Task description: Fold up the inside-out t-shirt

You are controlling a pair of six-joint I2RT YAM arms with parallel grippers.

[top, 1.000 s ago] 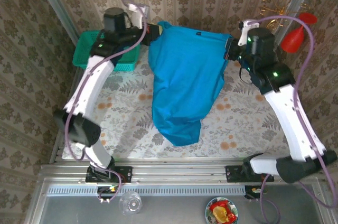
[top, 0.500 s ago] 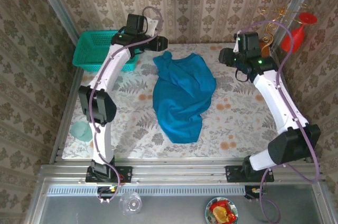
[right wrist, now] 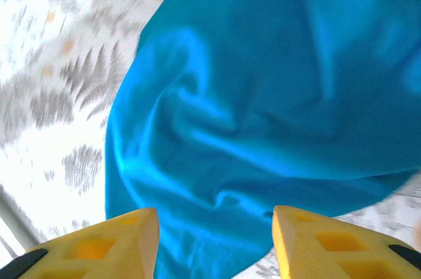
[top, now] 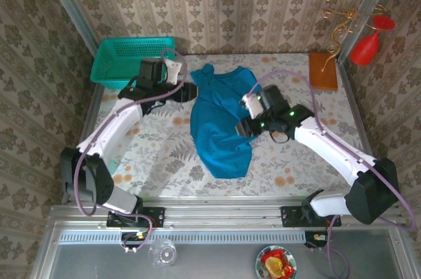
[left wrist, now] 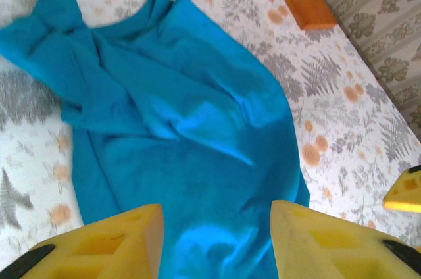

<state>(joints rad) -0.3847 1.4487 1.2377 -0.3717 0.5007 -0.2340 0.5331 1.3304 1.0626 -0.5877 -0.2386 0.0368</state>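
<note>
plain teal-blue soft-cloth t-shirt [top: 220, 121] lies crumpled mid-table on floral-print tablecloth [top: 151, 154], long axis far to near, heavily creased. my left gripper [left wrist: 216, 226] by its far-left end, yellow fingers spread wide, nothing between them. my right gripper [right wrist: 216, 220] over its right edge, fingers wide too, empty. turquoise plastic mesh basket [top: 128, 62] at far-left corner, apart from shirt.

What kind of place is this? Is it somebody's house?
Probably not a real house, more likely a robot test booth dressed up like one. Patterned wallpaper hangs between bare metal posts, the left arm and right arm are bolted to a metal rail, and a t-shirt lies on a flowery tablecloth.
</note>
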